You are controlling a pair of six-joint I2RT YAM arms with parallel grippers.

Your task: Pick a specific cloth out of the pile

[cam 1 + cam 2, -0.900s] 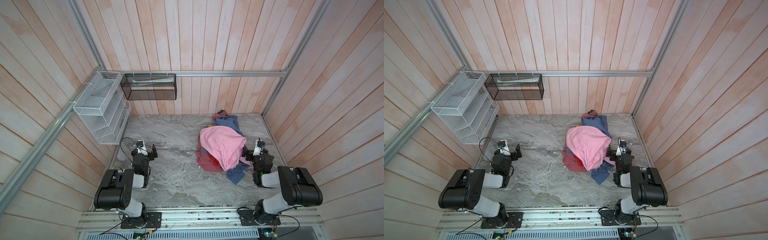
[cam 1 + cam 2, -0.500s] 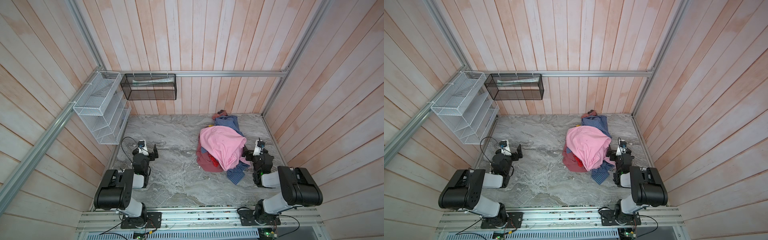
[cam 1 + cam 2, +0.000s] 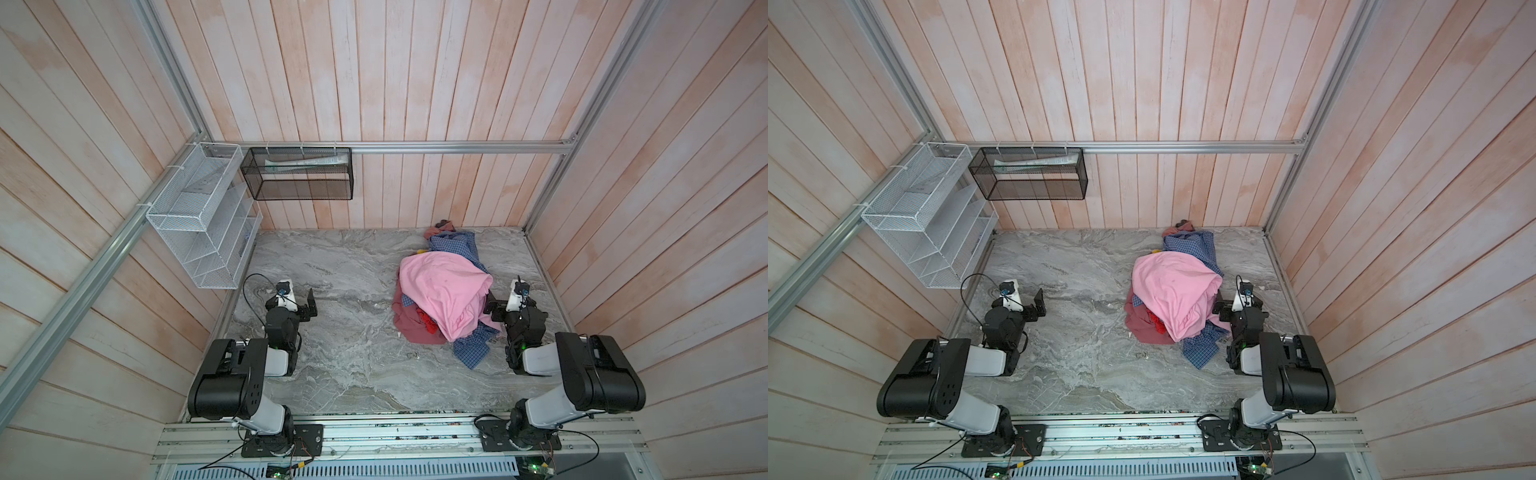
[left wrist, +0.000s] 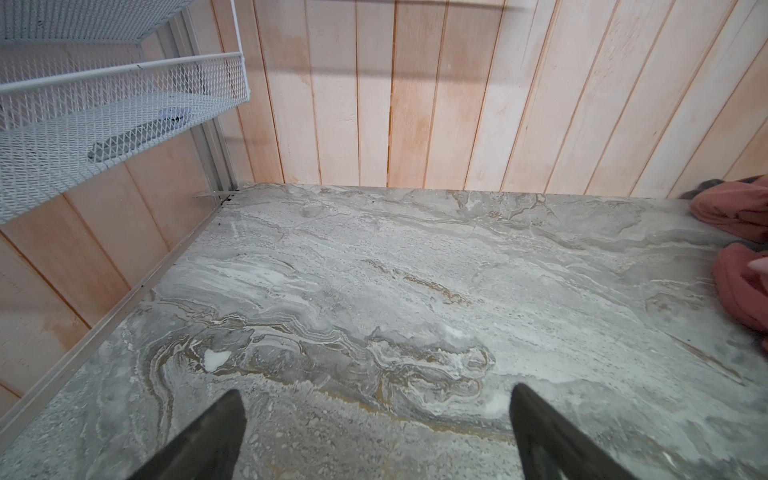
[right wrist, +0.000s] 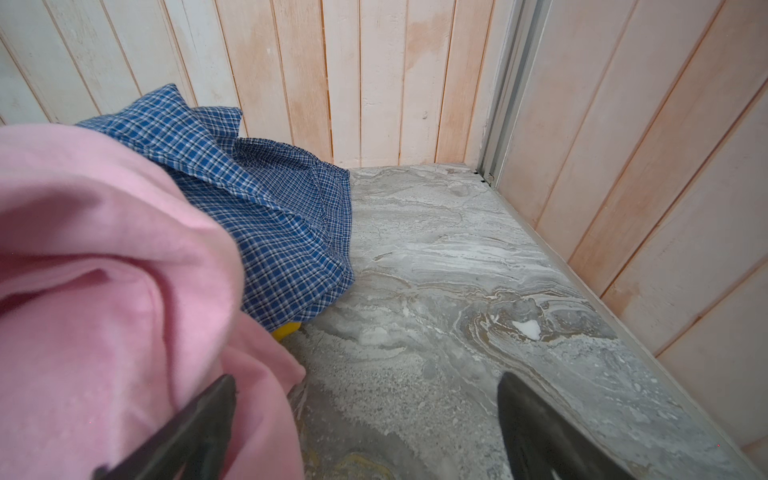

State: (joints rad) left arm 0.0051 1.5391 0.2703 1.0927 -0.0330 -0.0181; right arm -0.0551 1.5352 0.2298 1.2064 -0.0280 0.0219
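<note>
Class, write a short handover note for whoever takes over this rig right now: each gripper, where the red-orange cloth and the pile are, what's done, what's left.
Left gripper: open, empty, over bare tabletop, apart from the pile.
Right gripper: open, empty, at the pile's right edge, one finger beside the light pink cloth.
Red-orange cloth: only a sliver shows, tucked under the pink cloth, against the maroon cloth.
Done: nothing picked yet.
Left: grasp the red-orange cloth and pull it clear.
</note>
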